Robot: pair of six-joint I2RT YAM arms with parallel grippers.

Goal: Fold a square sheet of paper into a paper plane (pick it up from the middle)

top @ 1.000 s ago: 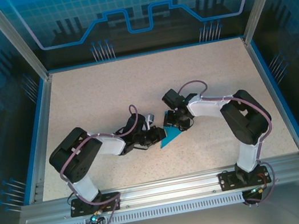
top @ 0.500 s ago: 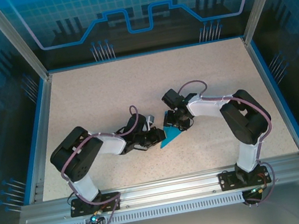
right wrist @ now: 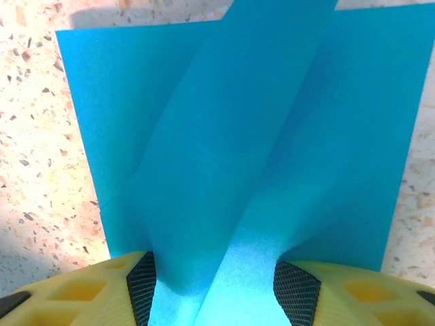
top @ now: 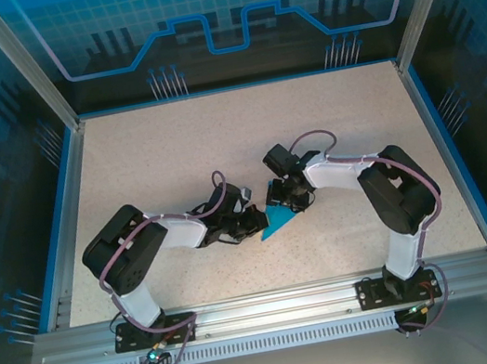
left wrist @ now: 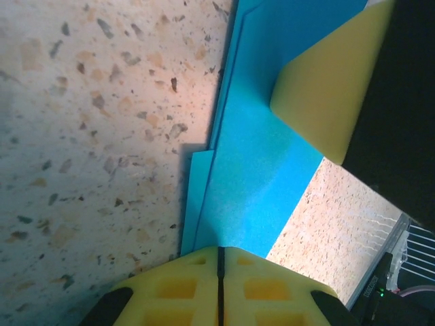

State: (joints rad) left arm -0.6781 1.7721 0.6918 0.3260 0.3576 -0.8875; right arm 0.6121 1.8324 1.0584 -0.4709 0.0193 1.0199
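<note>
Folded teal paper plane (top: 279,221) mid-table, with a gripper at either side.

Its layered edges lie against the speckled table (top: 171,147); the left gripper (left wrist: 219,261) is pressed together on the near edge, the right gripper (right wrist: 216,285) is open around a raised fold, with bare table all around.

From above, both arms' wrists cover most of the paper plane (top: 278,222), leaving one teal wedge showing. The left wrist picture cuts the paper off at its top edge. In the right wrist picture its lower end disappears between the yellow fingers (right wrist: 102,288).
</note>
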